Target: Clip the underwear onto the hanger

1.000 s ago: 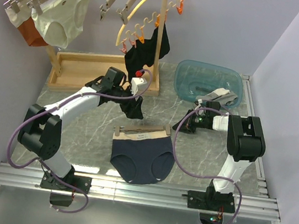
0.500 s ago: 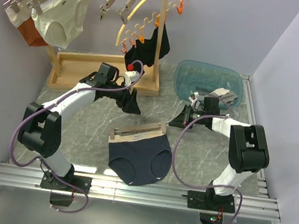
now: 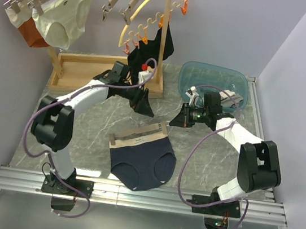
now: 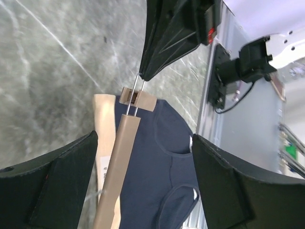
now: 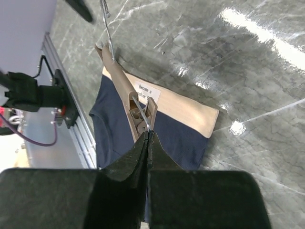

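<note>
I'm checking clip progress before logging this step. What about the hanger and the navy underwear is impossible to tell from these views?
Right wrist view: whether the clip grips any fabric; the right pincer, shut on its wire, covers its near end.
Left wrist view: the hanger's far end, cut off by the bottom edge.
Top view: the label on the underwear, too small to read.

Underwear (image 3: 140, 164): matt cloth; hanger (image 4: 118, 162): wood w/ metal wire (image 5: 141, 112); tabletop (image 3: 82, 133) glossy.

Navy underwear (image 3: 140, 167) with tan waistband (image 5: 190, 112), light-wood hanger (image 3: 138, 136), grey marbled table (image 3: 93, 134)
</note>
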### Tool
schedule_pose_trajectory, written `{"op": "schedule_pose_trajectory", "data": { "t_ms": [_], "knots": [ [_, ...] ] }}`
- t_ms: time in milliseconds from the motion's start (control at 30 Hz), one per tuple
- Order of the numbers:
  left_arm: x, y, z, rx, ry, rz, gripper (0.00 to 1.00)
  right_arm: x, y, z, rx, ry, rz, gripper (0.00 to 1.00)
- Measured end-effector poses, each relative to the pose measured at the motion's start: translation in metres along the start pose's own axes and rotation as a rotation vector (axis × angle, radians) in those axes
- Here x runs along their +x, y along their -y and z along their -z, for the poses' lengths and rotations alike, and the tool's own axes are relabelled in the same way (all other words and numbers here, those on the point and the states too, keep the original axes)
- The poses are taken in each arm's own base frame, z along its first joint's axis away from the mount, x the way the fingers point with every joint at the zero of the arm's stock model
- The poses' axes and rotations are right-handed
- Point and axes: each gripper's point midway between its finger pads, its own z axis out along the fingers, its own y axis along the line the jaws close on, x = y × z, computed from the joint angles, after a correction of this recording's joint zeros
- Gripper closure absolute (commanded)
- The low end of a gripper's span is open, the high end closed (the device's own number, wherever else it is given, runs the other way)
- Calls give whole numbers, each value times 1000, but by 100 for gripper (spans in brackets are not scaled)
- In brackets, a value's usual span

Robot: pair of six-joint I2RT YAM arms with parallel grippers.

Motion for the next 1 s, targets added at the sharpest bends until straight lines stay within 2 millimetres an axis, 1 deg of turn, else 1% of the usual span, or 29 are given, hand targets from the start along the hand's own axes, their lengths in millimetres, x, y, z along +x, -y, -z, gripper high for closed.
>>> {"op": "schedule_pose_trajectory", "data": {
  "t_ms": [267, 367, 467, 700, 867, 900, 1000],
  "knots": [
    [22, -22, -31, 103, -77, 95, 16, -3, -10, 3, 17, 12, 96, 100],
    [27, -25, -41, 139, -96, 118, 16, -3, -14, 3, 19, 14, 128, 100],
    [28, -19, -49, 178, -114, 117, 17, -2, -16, 2, 21, 11, 141, 100],
    [33, 3, -63, 276, -140, 89, 20, -1, -16, 1, 33, 5, 147, 100],
    [38, 5, -71, 290, -155, 97, 20, 0, -18, 1, 31, 3, 151, 100],
    [38, 4, -73, 289, -155, 97, 21, 0, -18, 1, 30, 4, 152, 100],
    [39, 4, -75, 292, -154, 93, 29, 0, -20, 1, 28, 5, 157, 100]
  ]
}}
